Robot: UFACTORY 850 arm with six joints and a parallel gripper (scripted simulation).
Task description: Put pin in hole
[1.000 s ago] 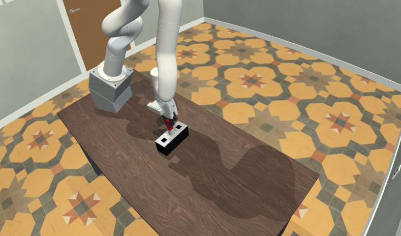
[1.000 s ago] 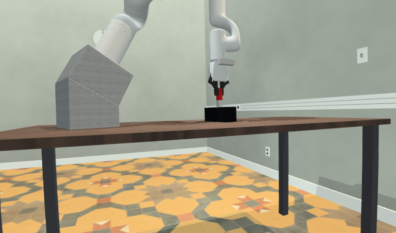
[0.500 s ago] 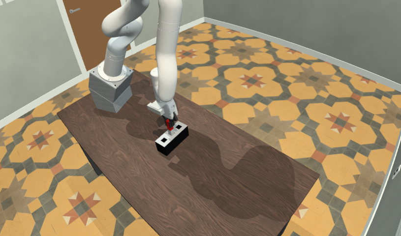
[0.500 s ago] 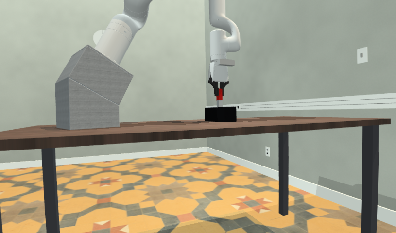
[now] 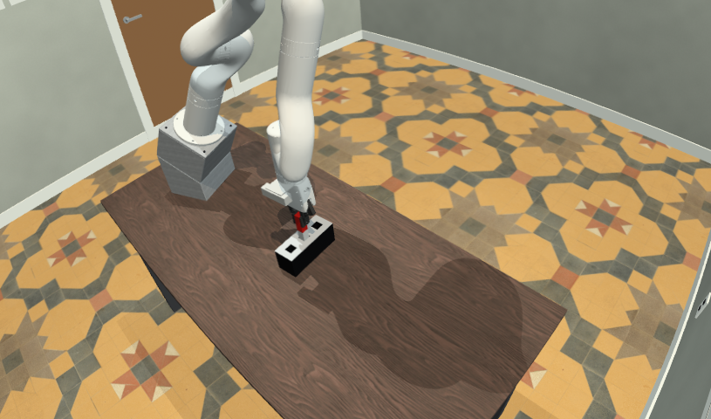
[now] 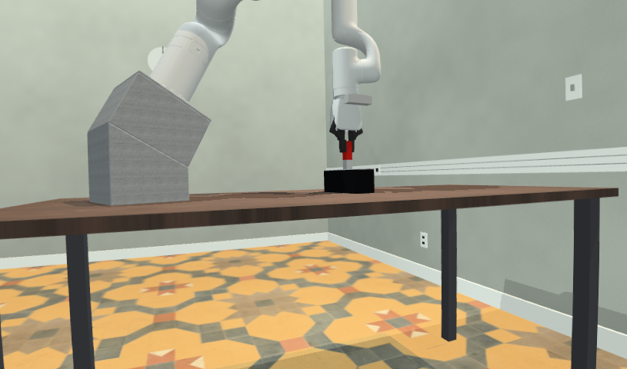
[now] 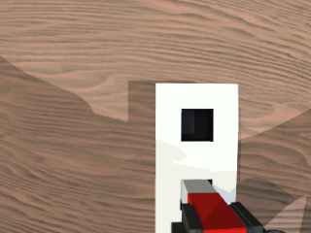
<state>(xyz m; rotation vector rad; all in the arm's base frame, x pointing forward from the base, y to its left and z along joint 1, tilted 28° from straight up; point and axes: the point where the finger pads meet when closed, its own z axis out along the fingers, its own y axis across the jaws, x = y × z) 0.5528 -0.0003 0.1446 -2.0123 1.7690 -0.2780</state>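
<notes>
Standing on a grey wedge-shaped pedestal (image 5: 193,171) at the far corner of the dark wooden table (image 5: 348,332), rising in an S-bend and then dropping the long white forearm (image 5: 295,93) almost straight down over the block. Pointing the hand (image 6: 348,142) vertically downward, wrist upright in the exterior view, black fingers (image 6: 341,137) hanging just above the block (image 6: 348,181).

Gripping the pin (image 6: 348,155) by its red upper part, fingers closed narrowly on both sides of it, red end up. Holding the pin upright with its grey lower section (image 6: 347,164) showing between the red part and the top of the block, lower tip reaching down to the block's white top face at the middle hole. Cannot tell how far the tip is inside.

Looking down through the wrist view: red top of the pin (image 7: 217,220) clamped between the two dark pads (image 7: 187,216), grey shaft end sitting at the middle hole's square opening, one open square hole (image 7: 197,124) lying farther along the white face (image 7: 169,155).

Showing in the top view the block (image 5: 304,254) lying near the table's middle, black sides, white top, open holes (image 5: 291,250) at either end, the hand over the centre one.
</notes>
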